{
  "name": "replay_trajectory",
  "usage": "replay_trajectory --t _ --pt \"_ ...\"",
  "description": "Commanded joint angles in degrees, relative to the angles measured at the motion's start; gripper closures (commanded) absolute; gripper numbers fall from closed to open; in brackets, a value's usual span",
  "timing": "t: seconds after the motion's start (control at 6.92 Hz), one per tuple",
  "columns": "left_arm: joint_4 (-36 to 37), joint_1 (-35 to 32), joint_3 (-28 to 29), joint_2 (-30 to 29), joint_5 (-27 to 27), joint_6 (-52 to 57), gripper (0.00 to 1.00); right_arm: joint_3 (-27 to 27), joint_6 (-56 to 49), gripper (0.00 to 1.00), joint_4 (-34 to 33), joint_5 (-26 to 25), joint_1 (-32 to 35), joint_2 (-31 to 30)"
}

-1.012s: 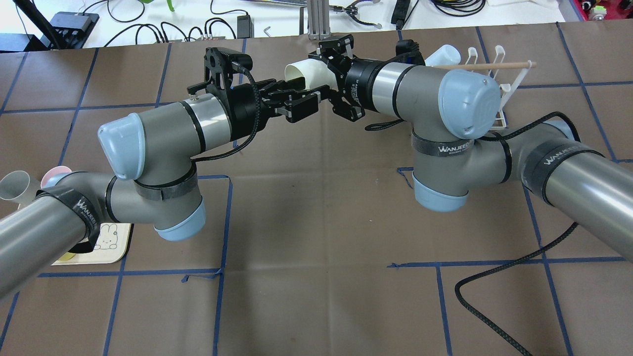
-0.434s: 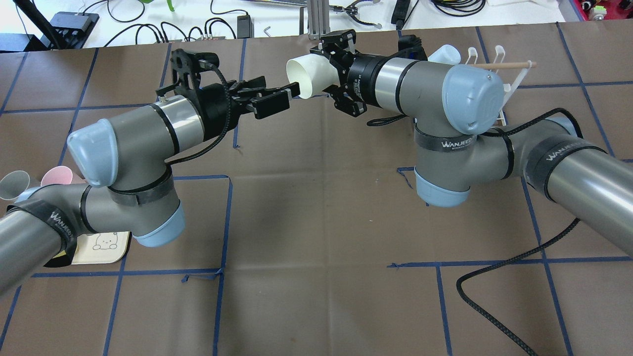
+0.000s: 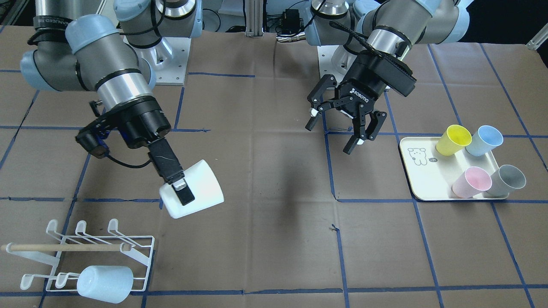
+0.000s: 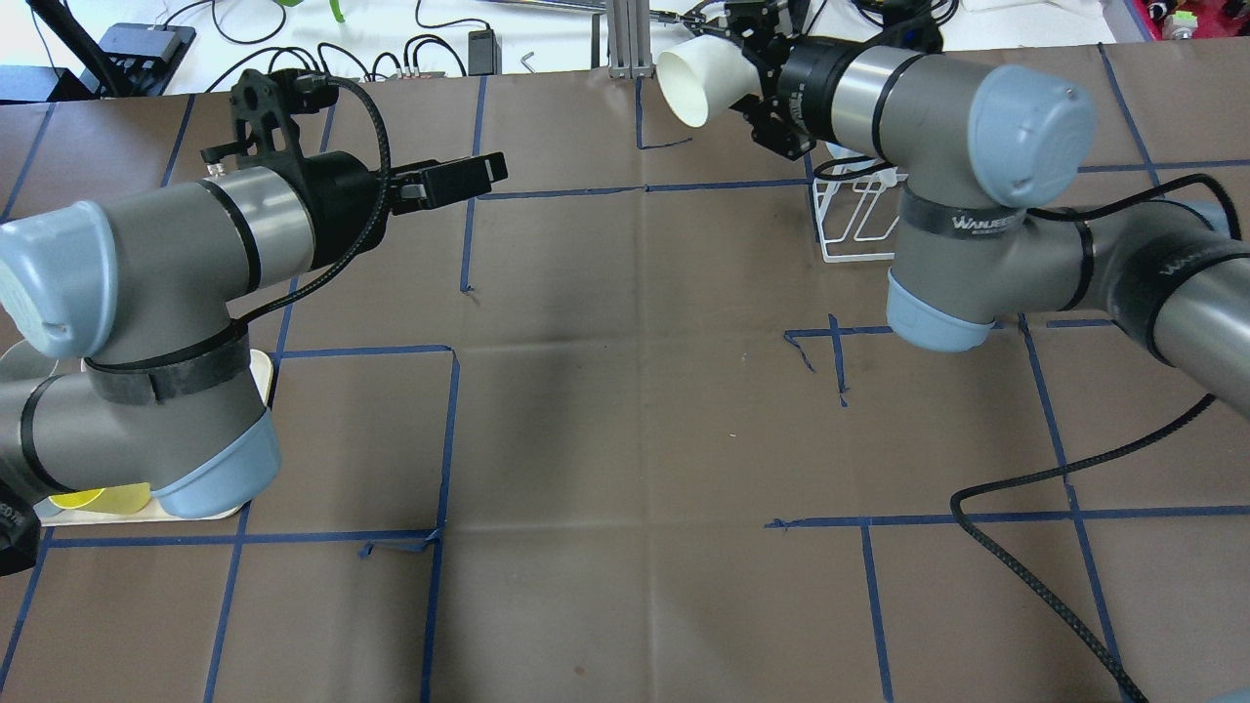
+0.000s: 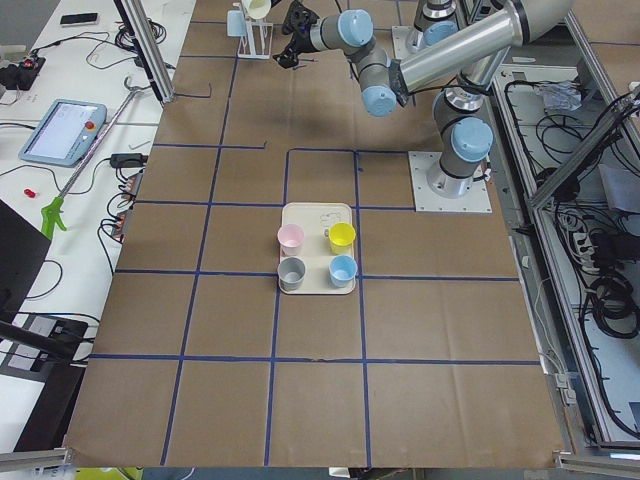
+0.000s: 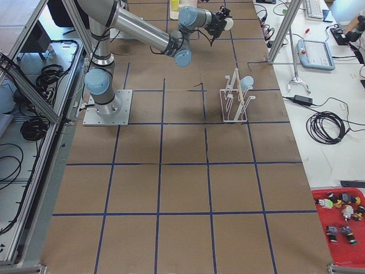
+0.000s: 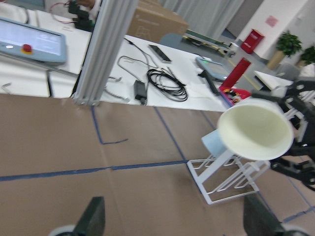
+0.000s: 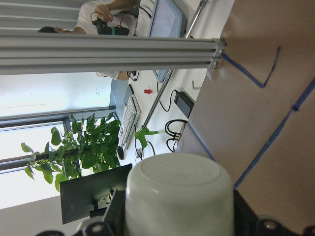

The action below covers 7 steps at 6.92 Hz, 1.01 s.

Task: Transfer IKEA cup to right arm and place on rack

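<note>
Exterior front-facing: right gripper (image 3: pixel 184 194) jaws clamp the tilted white cup (image 3: pixel 199 192), rack (image 3: pixel 92 247) on the tabletop below, toward the robot's right; left gripper (image 3: pixel 329 139) jaws wide.

Two steep views face each other across the brown paper-covered table (image 4: pixel 625 410); two distant ones look along it; wrist cameras sit close. Five share the white wire rack (image 3: pixel 64 247).

Bright even light, soft shadows on the table (image 3: pixel 278 256), left wrist view mostly sharp.
</note>
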Motion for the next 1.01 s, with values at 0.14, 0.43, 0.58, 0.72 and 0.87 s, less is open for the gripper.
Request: replay_trajectory --t 0.14,0.43,0.58,0.72,0.87 --pt "-41.4 -0.1 21.2 -2.6 17.3 0.1 0.01 -1.2 -29.6 0.91 0.0 -10.3 -6.3 0.9" --pt "-62.4 -2.9 35.1 -10.2 27.9 0.0 0.01 -2.6 -36.4 0.92 -0.6 -19.1 -8.7 2.3" --pt "-68.1 -5.2 37.1 -11.2 33.8 0.0 0.01 -3.3 -44.7 0.92 -2.9 -22.1 -10.2 3.9" --pt "-67.9 -5.9 35.8 -10.7 33.6 0.0 0.00 -3.4 -52.1 0.92 -6.6 -22.5 -11.7 4.7" --pt "-67.5 -5.8 33.7 -9.4 33.5 0.9 0.00 -3.4 -59.8 0.92 -8.3 -22.5 -13.0 5.4"
